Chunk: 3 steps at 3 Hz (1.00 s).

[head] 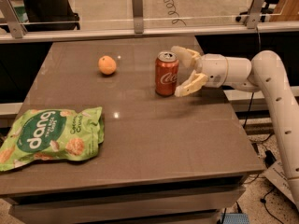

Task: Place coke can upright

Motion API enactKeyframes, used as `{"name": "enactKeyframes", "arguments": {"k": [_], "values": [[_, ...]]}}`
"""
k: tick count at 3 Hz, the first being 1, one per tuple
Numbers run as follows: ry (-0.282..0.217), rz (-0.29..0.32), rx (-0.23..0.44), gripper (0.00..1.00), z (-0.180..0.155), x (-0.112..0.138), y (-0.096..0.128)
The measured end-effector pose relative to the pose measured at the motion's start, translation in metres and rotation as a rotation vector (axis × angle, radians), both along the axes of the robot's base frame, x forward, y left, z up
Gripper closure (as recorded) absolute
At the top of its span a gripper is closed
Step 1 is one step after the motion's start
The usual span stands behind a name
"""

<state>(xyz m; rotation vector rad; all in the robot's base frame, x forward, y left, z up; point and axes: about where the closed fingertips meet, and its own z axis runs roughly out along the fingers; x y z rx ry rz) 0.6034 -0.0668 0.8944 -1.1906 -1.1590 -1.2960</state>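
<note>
The red coke can (166, 74) stands upright on the brown table (140, 139), right of centre toward the back. My gripper (179, 72) is just to the right of the can, with its two cream fingers spread open, one behind the can's top and one (188, 86) near its base. The fingers stand slightly apart from the can and hold nothing. The white arm (261, 73) reaches in from the right.
An orange fruit (107, 65) lies left of the can. A green snack bag (49, 137) lies flat at the table's front left. A glass barrier with metal posts (136, 10) runs along the back edge. The table's right edge is below the arm.
</note>
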Motion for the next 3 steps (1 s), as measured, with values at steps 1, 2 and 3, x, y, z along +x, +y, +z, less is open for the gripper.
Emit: {"name": "enactKeyframes", "arguments": {"k": [1, 2, 3], "values": [[-0.033, -0.013, -0.081, 0.0, 0.023, -0.008, -0.017], [-0.065, -0.038, -0.155, 0.0, 0.044, -0.022, -0.034], [-0.054, -0.075, -0.174, 0.0, 0.057, -0.034, -0.048]]}}
